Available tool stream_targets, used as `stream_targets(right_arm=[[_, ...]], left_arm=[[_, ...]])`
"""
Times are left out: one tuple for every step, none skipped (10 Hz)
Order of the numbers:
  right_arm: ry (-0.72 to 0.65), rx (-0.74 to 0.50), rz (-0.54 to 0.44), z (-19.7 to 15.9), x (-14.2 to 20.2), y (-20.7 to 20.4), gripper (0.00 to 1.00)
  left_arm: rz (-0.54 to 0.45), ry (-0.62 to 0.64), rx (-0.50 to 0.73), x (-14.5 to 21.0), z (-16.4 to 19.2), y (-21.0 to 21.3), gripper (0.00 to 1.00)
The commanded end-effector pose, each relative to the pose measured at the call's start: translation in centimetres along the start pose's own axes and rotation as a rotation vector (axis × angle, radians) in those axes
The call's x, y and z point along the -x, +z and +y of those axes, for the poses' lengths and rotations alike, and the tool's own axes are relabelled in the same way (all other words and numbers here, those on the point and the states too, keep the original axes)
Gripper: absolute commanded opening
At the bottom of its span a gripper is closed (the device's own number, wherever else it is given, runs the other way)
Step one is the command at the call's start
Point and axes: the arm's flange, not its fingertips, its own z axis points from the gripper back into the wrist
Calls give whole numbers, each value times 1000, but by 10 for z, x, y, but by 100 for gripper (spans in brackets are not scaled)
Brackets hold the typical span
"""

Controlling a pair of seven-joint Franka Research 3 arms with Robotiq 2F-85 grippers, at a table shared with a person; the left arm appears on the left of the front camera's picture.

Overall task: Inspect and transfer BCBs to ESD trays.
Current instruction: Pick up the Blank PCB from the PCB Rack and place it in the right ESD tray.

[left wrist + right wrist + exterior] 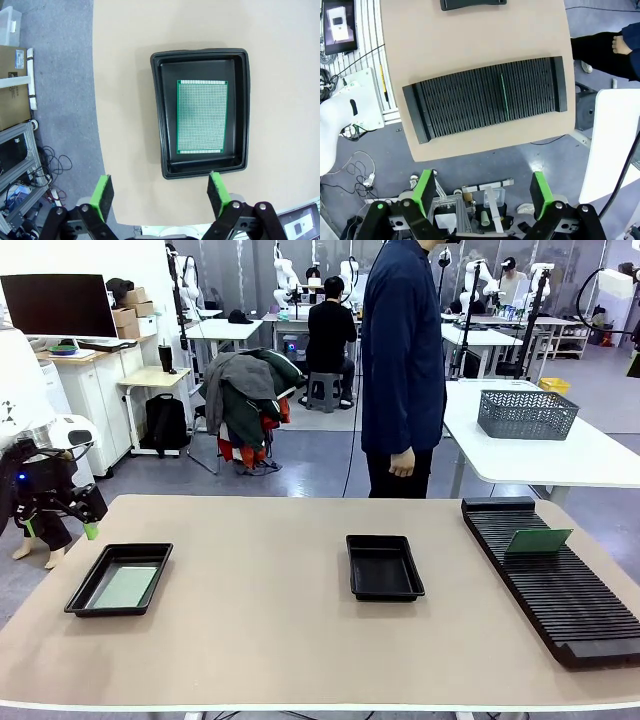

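Left gripper [160, 194]: jaws wide, holding nothing.
Near ESD tray [158, 120]: just ahead of the left jaws — flat BCB [201, 116] lying on its floor.
Right gripper [481, 194]: jaws wide, empty.
Rack [460, 107]: ahead of the right jaws — upright BCB [504, 97] on edge in a slot.
Far ESD tray [472, 4]: beyond the rack.

Green dotted-grid BCB [201, 116], black tray [156, 115], black ribbed rack [460, 107], tan table [250, 640]

We look down on an ESD tray [161, 125] holding one green BCB [202, 116] flat on its floor, our left gripper [160, 192] spread wide over the tan table [125, 75] edge.
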Motion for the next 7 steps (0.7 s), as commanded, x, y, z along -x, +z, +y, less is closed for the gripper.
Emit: stream_targets(right_arm=[[-9,0,-1,0,0,0,100],[-9,0,-1,0,0,0,100],[-9,0,-1,0,0,0,100],[0,0,0,0,0,0,100],[20,1,-20,-3,3,-16,100],[56,16,-31,-4,5,-34,100],[82,37,-35,-6,7,-54,100]], left_arm=[[1,-9,-1,0,0,0,100],[1,-9,-1,0,0,0,100],[1,-9,-1,0,0,0,100],[1,-9,-1,0,0,0,100],[1,-9,-1,0,0,0,100],[1,-9,-1,0,0,0,100],[1,-9,-1,0,0,0,100]])
